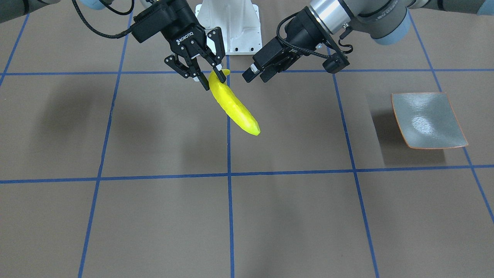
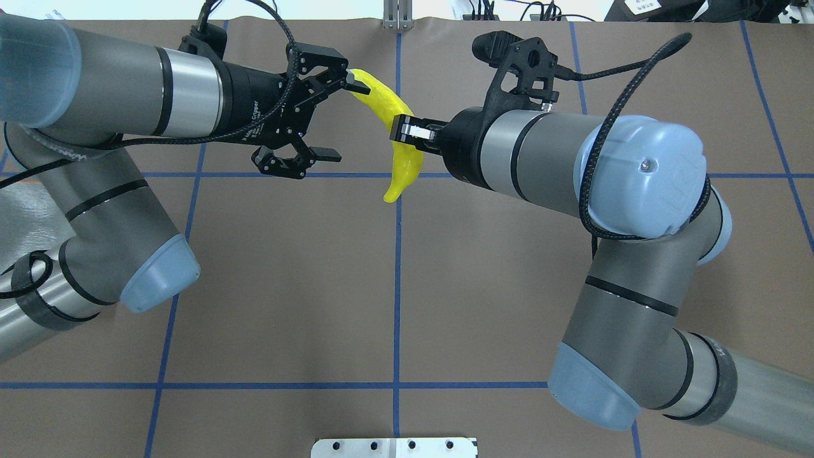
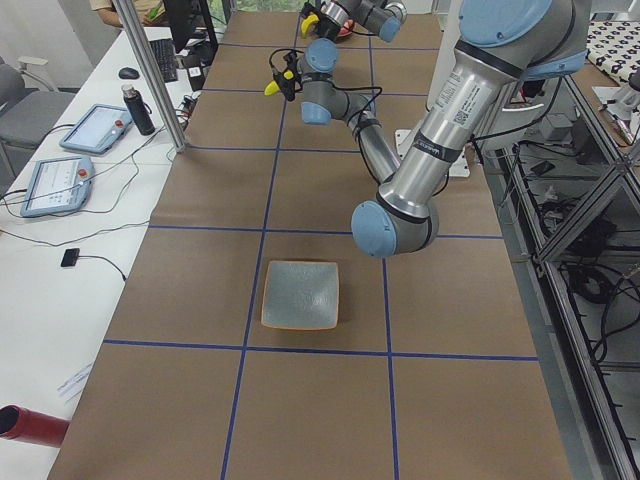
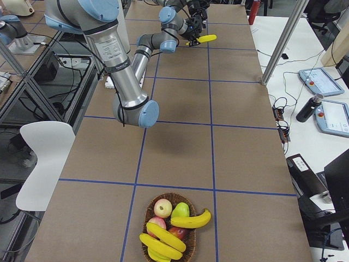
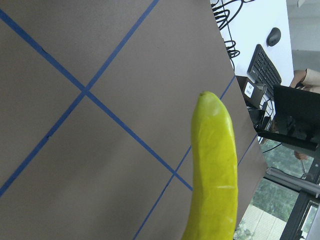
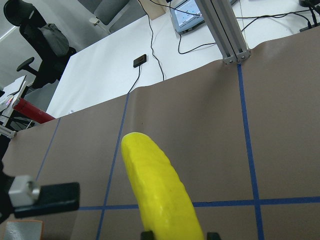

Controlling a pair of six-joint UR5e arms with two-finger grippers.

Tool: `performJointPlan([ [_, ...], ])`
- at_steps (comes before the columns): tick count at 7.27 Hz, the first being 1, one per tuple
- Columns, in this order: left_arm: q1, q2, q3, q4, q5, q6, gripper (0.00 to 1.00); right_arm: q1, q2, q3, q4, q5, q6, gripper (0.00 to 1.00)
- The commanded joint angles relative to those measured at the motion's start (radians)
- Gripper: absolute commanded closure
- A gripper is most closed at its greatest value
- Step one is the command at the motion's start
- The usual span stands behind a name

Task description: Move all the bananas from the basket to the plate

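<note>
A glossy yellow banana (image 1: 233, 106) hangs above the table's middle, slanting down away from the robot. My right gripper (image 1: 214, 82) is shut on it near the stem end; the right wrist view shows the banana (image 6: 160, 190) running out from between the fingers. My left gripper (image 2: 337, 114) is wide open beside the banana's upper part, well away from the free tip. The empty grey-green plate (image 1: 428, 119) lies on the robot's left side. The basket (image 4: 146, 221) on the far right end holds more bananas (image 4: 191, 220) with apples.
The white robot mount (image 1: 227, 27) stands behind both grippers. Along the operators' table edge are an aluminium post (image 3: 150, 70), tablets (image 3: 55, 180), a bottle (image 3: 135, 105) and a red cylinder (image 3: 30, 425). A white chair (image 4: 43, 158) stands off the table.
</note>
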Motion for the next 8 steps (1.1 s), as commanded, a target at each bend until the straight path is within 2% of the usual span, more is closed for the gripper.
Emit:
performJointPlan([
  [1,0.002,-0.021,0.018,-0.032,0.059,-0.098,0.00,-0.043,-0.004,0.034,-0.001,-0.048,0.011,1.00],
  [2,0.002,-0.030,0.029,-0.032,0.092,-0.132,0.00,-0.056,-0.013,0.048,-0.001,-0.061,0.011,1.00],
  [6,0.007,-0.033,0.086,-0.034,0.092,-0.118,0.02,-0.060,-0.010,0.065,-0.001,-0.064,0.011,1.00],
  [7,0.007,-0.035,0.080,-0.034,0.091,-0.118,0.25,-0.060,-0.010,0.064,-0.001,-0.064,0.011,1.00],
  [8,0.007,-0.038,0.077,-0.034,0.091,-0.118,0.56,-0.060,-0.010,0.064,-0.001,-0.062,0.011,1.00],
])
